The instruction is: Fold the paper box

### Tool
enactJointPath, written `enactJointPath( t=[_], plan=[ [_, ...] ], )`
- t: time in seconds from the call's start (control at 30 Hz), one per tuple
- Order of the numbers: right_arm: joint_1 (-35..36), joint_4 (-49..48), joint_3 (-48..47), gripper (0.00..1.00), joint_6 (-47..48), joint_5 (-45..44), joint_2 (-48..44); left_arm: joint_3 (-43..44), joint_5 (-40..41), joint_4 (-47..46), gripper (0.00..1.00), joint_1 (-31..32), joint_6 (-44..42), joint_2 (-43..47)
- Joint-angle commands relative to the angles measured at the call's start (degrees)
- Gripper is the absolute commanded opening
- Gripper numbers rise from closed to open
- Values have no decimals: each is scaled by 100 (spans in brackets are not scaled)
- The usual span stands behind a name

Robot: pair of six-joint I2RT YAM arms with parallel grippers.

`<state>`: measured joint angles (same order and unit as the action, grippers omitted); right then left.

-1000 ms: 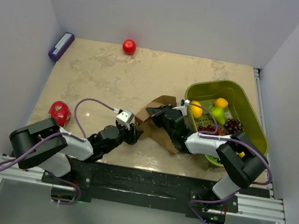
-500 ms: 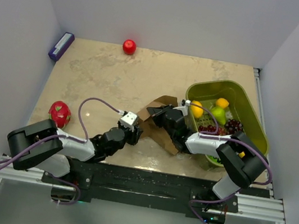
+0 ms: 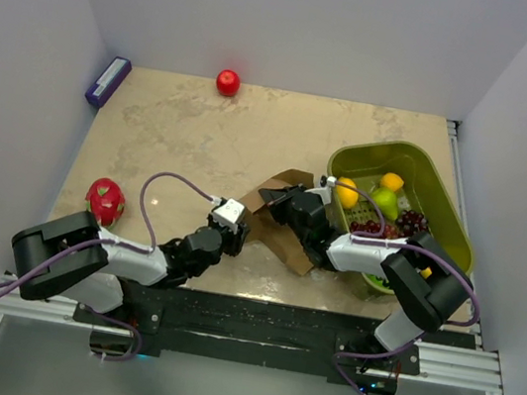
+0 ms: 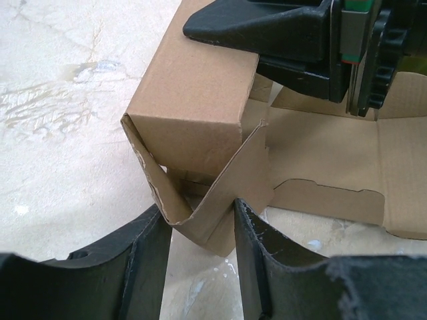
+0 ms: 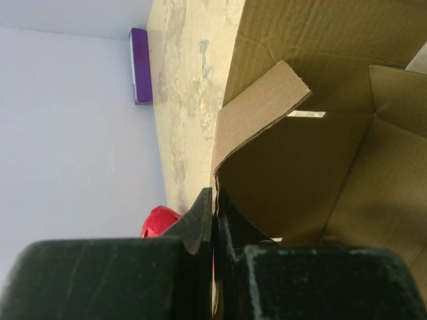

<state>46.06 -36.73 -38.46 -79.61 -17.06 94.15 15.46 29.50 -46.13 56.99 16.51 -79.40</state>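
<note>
Left claw (image 4: 199, 208) had edged up to the paper box (image 4: 193, 93) near the worktop's (image 3: 173, 133) near edge, jaws apart astride a flap, seemingly to fold it, right claw (image 5: 213, 200) clamped on its wall for steadiness.

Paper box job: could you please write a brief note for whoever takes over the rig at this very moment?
Left gripper: jaws part-open around a bent corner flap of the paper box.
Right gripper: shut on a wall of the box.
Where: the box sits on the table between the two arms, beside the green basket.
Done: one end stands up as a box shape.
Left: the other panels and tabs lie flat and need folding up and tucking in.
</note>
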Motion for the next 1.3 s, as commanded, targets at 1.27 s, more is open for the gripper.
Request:
enactJointPath(
  t=[1.27],
  plan=[
    [96,703,207,0,78,36,288,519,997,-432,48,647,511,-796]
  ],
)
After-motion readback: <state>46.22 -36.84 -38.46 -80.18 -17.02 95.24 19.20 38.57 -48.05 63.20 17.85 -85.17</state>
